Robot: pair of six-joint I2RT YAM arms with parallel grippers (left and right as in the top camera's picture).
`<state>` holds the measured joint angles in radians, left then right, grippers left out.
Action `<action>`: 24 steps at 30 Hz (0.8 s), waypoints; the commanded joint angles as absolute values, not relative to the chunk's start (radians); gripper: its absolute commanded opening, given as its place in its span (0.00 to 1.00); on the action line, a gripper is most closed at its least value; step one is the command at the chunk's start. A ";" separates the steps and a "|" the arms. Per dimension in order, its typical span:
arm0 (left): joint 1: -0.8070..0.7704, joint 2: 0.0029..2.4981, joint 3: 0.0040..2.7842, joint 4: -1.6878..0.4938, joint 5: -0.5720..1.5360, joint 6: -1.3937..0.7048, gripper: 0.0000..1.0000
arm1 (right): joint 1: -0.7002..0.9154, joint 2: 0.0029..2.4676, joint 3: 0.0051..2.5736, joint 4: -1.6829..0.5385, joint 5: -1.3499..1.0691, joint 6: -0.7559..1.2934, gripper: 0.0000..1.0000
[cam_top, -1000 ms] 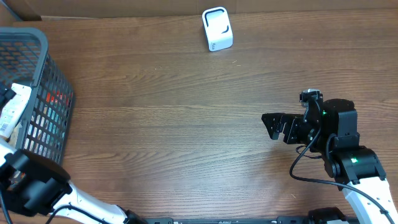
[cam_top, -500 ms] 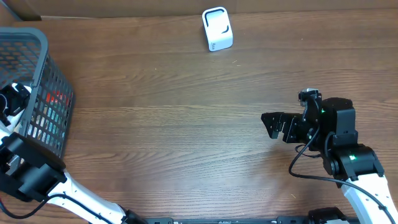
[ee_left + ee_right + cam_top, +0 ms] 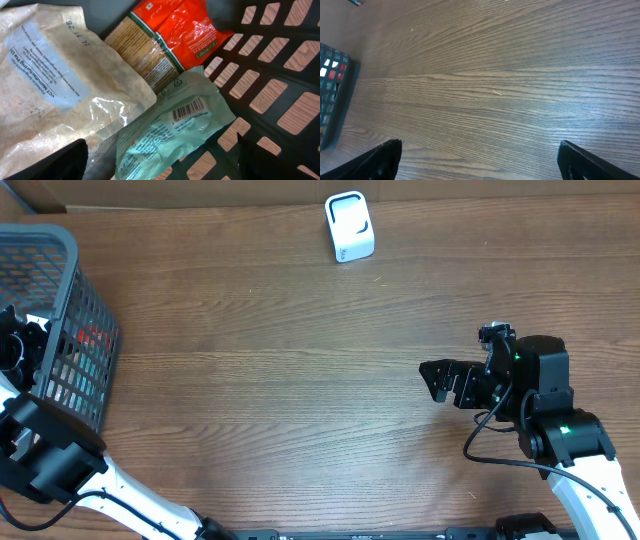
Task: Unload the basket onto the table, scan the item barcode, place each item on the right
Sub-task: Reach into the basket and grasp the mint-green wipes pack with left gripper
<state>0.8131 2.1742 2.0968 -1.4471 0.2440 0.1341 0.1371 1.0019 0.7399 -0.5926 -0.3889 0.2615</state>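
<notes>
Brown wood-grain surface (image 3: pixel 300 380) is shown across the overhead view, with a white scanner (image 3: pixel 349 226) set at the upper centre and a dark mesh basket (image 3: pixel 60 250) at the left edge. Inside that basket, three soft packets are seen in the left wrist view: a large beige pouch (image 3: pixel 55 85) at the upper left, a red-and-orange packet (image 3: pixel 185 30) at the top centre, and a pale green pouch (image 3: pixel 175 130) in the lower middle, its barcode (image 3: pixel 188 111) turned upward. The left gripper (image 3: pixel 160 162) is held over the green pouch with its jaws wide apart and nothing gripped. The right gripper (image 3: pixel 479 159) is poised over bare wood at the right of the overhead view, likewise spread wide and empty. The green pouch is judged light, limp and glossy, so sagging, crinkling and some slipping are to be expected when it is lifted. A hold is best taken on a sealed edge or corner away from the barcode, so that the print is kept flat and uncovered. The neighbouring packets could be dragged along if the pinch is taken too deep.
</notes>
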 commanded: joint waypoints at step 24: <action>0.755 2.188 1.809 -1.214 0.199 0.152 0.04 | 0.130 1.002 0.765 -0.562 -0.395 0.257 1.00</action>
